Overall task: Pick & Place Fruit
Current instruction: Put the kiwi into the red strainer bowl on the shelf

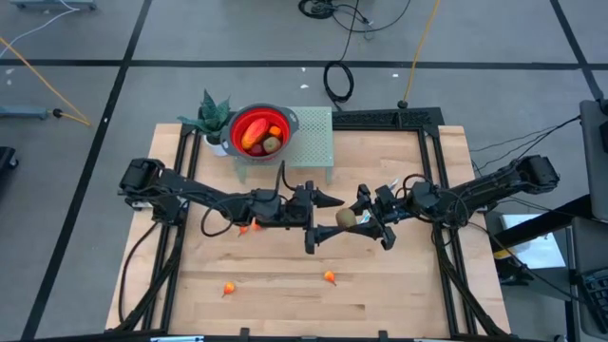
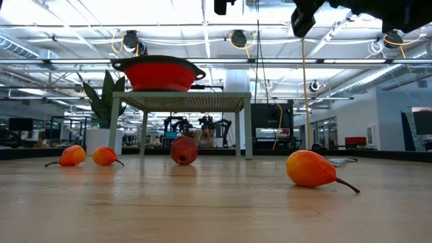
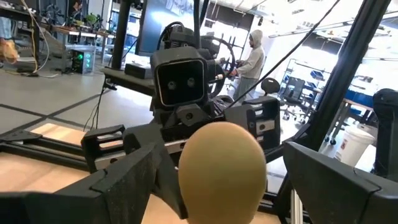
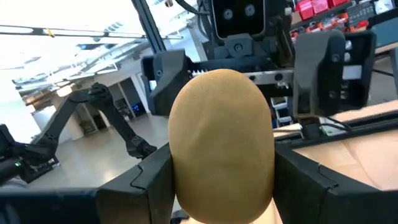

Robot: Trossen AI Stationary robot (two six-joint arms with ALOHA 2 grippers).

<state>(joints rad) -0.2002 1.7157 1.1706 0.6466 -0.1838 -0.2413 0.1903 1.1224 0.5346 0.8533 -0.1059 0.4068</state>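
A brownish-green oval fruit [image 1: 346, 218] hangs in mid-air over the table's middle, shut in my right gripper [image 1: 355, 218], which reaches in from the right. My left gripper [image 1: 323, 221] faces it from the left, open wide. Its two fingers stand either side of the fruit [image 3: 221, 168] without touching it. A dark red fruit [image 2: 183, 150] and small orange pieces [image 2: 72, 156] [image 2: 104, 156] [image 2: 312, 169] lie on the table. A red-orange oval and another brownish fruit sit in the red bowl [image 1: 281, 118]. My right gripper pinches the brownish-green fruit [image 4: 221, 143] across its lower sides between the two fingers [image 4: 149, 180]. It comes in level from the table's right. The fruit is lifted clear of the table, its rounded end toward the left gripper.
The red bowl [image 2: 160, 73] stands on a pale green raised rack [image 1: 313, 142] at the far middle, beside a potted plant [image 1: 214, 119]. Orange pieces lie near the front edge [image 1: 229, 288] [image 1: 329, 277] and under the left arm [image 1: 249, 226]. A person stands far off in the room [image 3: 254, 59].
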